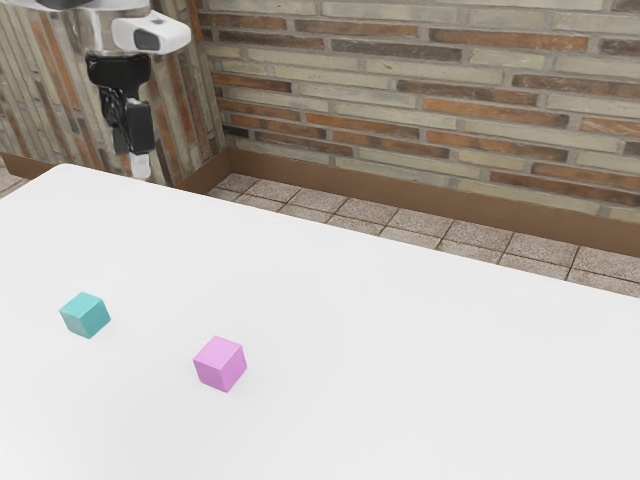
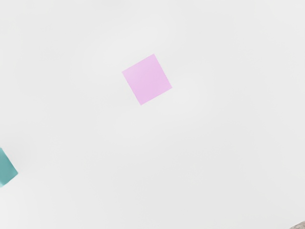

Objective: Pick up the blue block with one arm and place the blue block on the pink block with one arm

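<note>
The blue block (image 1: pixel 85 315), a small teal-blue cube, rests on the white table (image 1: pixel 400 340) near the exterior view's left. The pink block (image 1: pixel 220 363) sits on the table to its right and a little nearer the front, with a clear gap between the two. My gripper (image 1: pixel 141 165) hangs high above the table's far left corner, well above and behind both blocks, holding nothing. From the wrist camera the pink block (image 2: pixel 147 79) lies far below the hand, and a part of the blue block (image 2: pixel 5 168) shows at the frame's edge.
A brick wall (image 1: pixel 450 90) and a tiled floor strip (image 1: pixel 450 235) run behind the table. The table's far edge slants from the upper left down to the right.
</note>
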You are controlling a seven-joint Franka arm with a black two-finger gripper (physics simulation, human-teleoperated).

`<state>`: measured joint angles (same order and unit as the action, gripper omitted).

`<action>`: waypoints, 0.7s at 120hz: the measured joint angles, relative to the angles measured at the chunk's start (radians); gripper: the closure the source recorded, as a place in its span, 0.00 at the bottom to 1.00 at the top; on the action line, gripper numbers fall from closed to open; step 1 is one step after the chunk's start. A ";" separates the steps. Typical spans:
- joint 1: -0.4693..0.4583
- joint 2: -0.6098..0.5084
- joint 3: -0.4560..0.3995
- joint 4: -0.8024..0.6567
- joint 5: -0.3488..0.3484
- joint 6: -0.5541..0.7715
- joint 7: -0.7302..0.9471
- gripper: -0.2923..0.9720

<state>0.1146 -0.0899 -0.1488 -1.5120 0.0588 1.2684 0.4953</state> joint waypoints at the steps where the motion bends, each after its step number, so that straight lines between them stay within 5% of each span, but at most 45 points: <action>1: -0.003 0.000 0.000 0.000 0.001 0.005 0.003 0.23; 24: 0.001 -0.039 -0.040 -0.034 0.012 0.070 0.079 0.23; 40: 0.113 -0.217 -0.017 -0.319 0.057 0.122 0.236 0.23; 47: 0.124 -0.242 0.064 -0.440 0.067 0.182 0.326 0.23; 59: 0.131 -0.240 0.146 -0.535 0.082 0.296 0.488 0.23; 84: 0.221 -0.167 0.164 -0.620 0.129 0.518 0.773 0.23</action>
<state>0.3352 -0.2572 0.0149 -2.1320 0.1877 1.7863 1.2685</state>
